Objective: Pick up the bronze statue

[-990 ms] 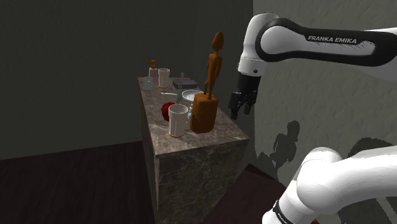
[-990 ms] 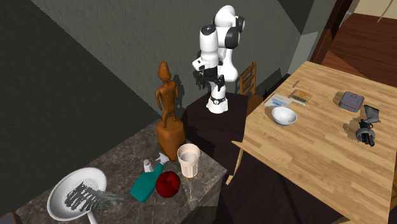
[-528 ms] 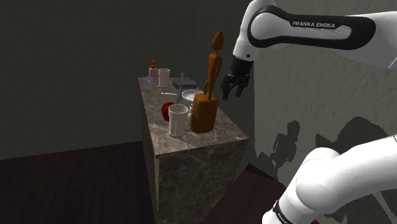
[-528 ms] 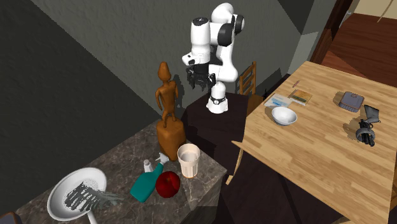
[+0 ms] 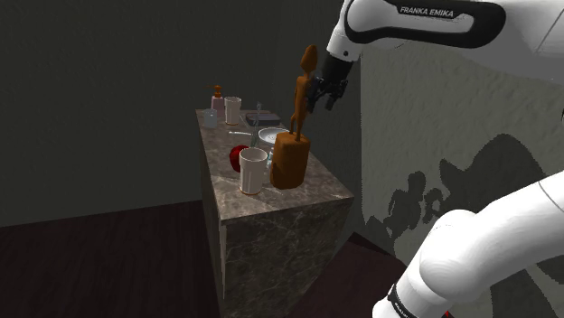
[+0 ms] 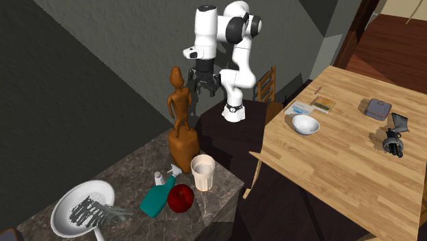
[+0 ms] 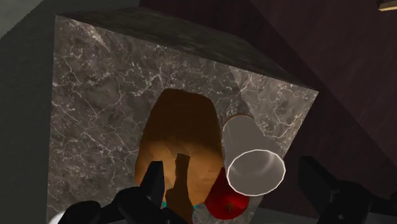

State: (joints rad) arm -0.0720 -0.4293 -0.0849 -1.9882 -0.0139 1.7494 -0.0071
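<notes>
The bronze statue is a slim orange-brown figure on a rounded base, upright near the front end of the marble counter. My gripper hangs open at the height of the figure's chest, just to the shoulder view's right of it, not touching. The second exterior view has the statue at the counter's far edge, with the gripper to the right of its head. From above in the wrist view, the statue lies below the gripper, nearer one of the spread fingers.
A white cup and a red apple stand close beside the statue's base. A teal spray bottle and a white strainer bowl lie further along the counter. A wooden table stands across a gap.
The arm rose and swung toward the shoulder view's left. The gripper went from low beside the counter's end up to the statue's chest. Fingers stayed open; nothing on the counter moved.
</notes>
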